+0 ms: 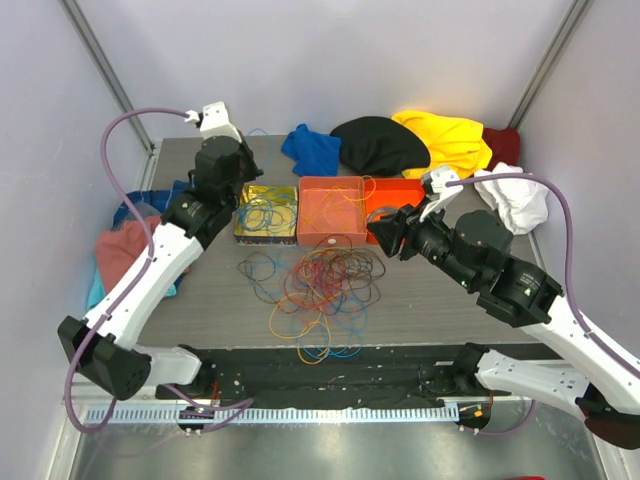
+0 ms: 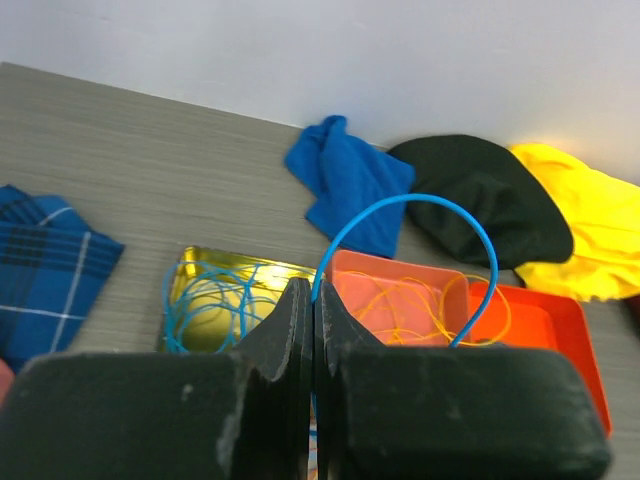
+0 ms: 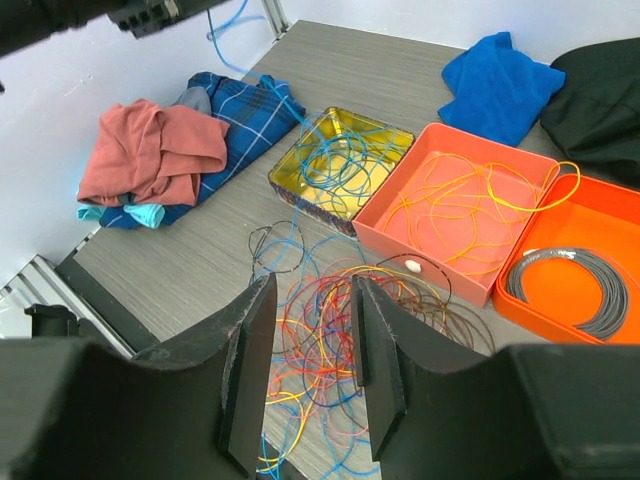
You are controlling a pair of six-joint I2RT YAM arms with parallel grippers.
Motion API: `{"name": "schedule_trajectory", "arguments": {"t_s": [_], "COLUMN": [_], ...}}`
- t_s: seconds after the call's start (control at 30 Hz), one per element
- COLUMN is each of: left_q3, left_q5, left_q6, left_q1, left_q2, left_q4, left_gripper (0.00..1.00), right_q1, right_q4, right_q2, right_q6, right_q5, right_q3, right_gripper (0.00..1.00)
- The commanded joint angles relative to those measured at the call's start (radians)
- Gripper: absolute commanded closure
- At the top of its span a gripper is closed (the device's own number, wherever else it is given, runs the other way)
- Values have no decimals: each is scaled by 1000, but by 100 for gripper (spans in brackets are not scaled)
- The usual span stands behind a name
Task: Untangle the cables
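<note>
The cables [image 1: 320, 285] lie in one messy pile near the front. The right pincer [image 3: 313, 290] hangs over it, half wide, holding nothing. The left pincer [image 2: 313, 300] pinches one blue cable [image 2: 420, 205]. Three trays [image 1: 312, 235] stand behind.

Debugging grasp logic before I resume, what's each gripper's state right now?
Left gripper: closed on a thin blue flexible cable loop.
Right gripper: open, holding nothing.

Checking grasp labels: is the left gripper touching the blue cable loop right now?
Touching. The left wrist view shows the left gripper shut, with the blue cable pinched between its closed jaws and arcing up out of them.
</note>
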Motion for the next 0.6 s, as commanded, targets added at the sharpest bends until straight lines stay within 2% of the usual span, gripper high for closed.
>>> {"name": "schedule_trajectory", "arguments": {"t_s": [0.0, 0.3, 0.57], "left_q3": [96, 110, 67], "left_q5": [-51, -42, -59], "left_q6": [22, 21, 12], "left_q1": [40, 109, 123], "left_q2": [31, 99, 160], "left_q4": [-13, 21, 72], "left_gripper": [100, 100, 100], "right_q1": [4, 4, 3], "right_q4": [37, 43, 43], "right_q2": [-31, -54, -68], "right_q6": [8, 5, -7], "right_q5": [17, 25, 34], "right_q3": [-19, -80, -109], "right_gripper": [57, 58, 59]}}
